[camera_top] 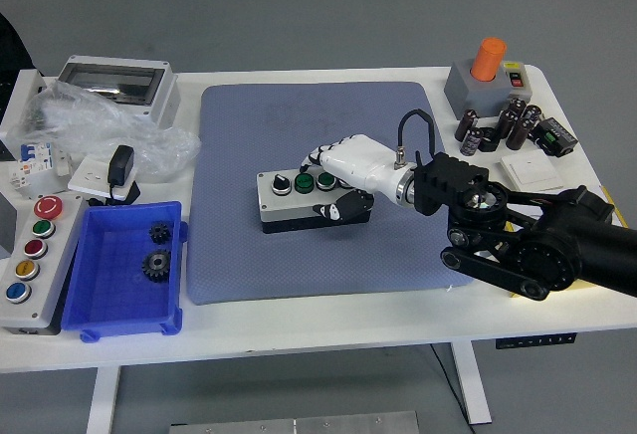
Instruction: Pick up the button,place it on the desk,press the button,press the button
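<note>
A grey button box (287, 201) with a black selector and two green buttons on top lies on the blue-grey mat (299, 115) near its middle. My right hand (333, 183), white with a black forearm coming in from the right, is at the box's right end. Its fingers (320, 158) curl over the back top edge and the thumb (341, 208) presses the front face, so the hand is shut on the box. The selector and the two green buttons on the box show. The left arm is out of the picture.
A blue bin (100, 295) with two gears and a panel of coloured buttons (30, 255) sit at front left. An enclosure (114, 86) and plastic bag (90, 130) lie behind them. At the back right are a grey box with an orange knob (488, 81) and several capacitors (498, 125).
</note>
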Robot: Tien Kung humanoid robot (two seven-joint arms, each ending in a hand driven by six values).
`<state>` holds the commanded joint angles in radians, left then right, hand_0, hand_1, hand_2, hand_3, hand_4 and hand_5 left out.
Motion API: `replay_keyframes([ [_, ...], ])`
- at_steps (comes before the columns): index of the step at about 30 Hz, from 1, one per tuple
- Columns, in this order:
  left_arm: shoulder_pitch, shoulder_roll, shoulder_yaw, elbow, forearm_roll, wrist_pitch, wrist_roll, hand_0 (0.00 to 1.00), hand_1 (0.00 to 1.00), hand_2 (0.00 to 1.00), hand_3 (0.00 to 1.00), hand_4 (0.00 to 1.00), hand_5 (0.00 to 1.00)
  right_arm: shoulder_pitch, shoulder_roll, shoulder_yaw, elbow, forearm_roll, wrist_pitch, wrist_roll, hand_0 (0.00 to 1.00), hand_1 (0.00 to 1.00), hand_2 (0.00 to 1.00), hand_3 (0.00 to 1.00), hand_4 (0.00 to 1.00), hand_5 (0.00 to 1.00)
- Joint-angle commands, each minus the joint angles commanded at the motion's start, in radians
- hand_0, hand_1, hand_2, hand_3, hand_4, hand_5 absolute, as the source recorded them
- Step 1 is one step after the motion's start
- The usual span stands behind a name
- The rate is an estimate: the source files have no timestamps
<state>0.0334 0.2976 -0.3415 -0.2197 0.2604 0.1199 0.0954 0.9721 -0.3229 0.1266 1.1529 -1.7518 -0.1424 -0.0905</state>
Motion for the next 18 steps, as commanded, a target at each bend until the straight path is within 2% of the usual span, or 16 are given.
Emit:
replay_keyframes([
  [5, 0.0, 0.0, -0.002, 0.0, 0.003, 0.0, -0.001, 0.617, 0.652, 0.619, 0.673, 0.692, 0.35, -0.001, 0.001, 0.0, 0.002, -0.006, 0.017, -0.014, 0.763, 0.759, 0.883, 0.836, 0.986, 0.392],
  [6, 0.0, 0.0, -0.001, 0.0, 0.003, 0.0, 0.0, 0.617, 0.652, 0.617, 0.666, 0.689, 0.349, -0.001, 0.001, 0.001, 0.001, -0.008, 0.02, -0.016, 0.765, 0.763, 0.922, 0.946, 0.998, 0.49],
  [11, 0.0, -0.001, 0.0, 0.0, 0.003, -0.001, -0.001, 0.617, 0.652, 0.617, 0.666, 0.689, 0.349, -0.003, 0.001, 0.006, 0.001, -0.01, 0.028, -0.029, 0.765, 0.763, 0.922, 0.946, 0.998, 0.49],
  [12, 0.0, -0.001, -0.001, 0.0, 0.004, -0.001, -0.001, 0.616, 0.652, 0.617, 0.66, 0.686, 0.348, -0.003, 0.001, 0.007, 0.002, -0.011, 0.028, -0.031, 0.762, 0.764, 0.944, 0.998, 0.998, 0.512],
  [13, -0.001, -0.001, -0.001, 0.0, 0.005, -0.002, -0.001, 0.616, 0.652, 0.617, 0.66, 0.686, 0.348, -0.004, 0.0, 0.01, 0.005, -0.013, 0.027, -0.035, 0.762, 0.764, 0.944, 0.998, 0.998, 0.512],
  [17, 0.0, -0.001, 0.0, 0.0, 0.007, -0.004, 0.0, 0.616, 0.652, 0.617, 0.66, 0.686, 0.348, -0.007, 0.0, 0.021, 0.017, -0.031, 0.013, -0.062, 0.762, 0.764, 0.944, 0.998, 0.998, 0.512],
  [18, 0.0, -0.002, 0.0, 0.0, 0.007, -0.005, 0.0, 0.617, 0.652, 0.616, 0.656, 0.685, 0.346, -0.008, 0.002, 0.023, 0.02, -0.04, 0.007, -0.075, 0.764, 0.765, 0.959, 0.998, 0.998, 0.544],
])
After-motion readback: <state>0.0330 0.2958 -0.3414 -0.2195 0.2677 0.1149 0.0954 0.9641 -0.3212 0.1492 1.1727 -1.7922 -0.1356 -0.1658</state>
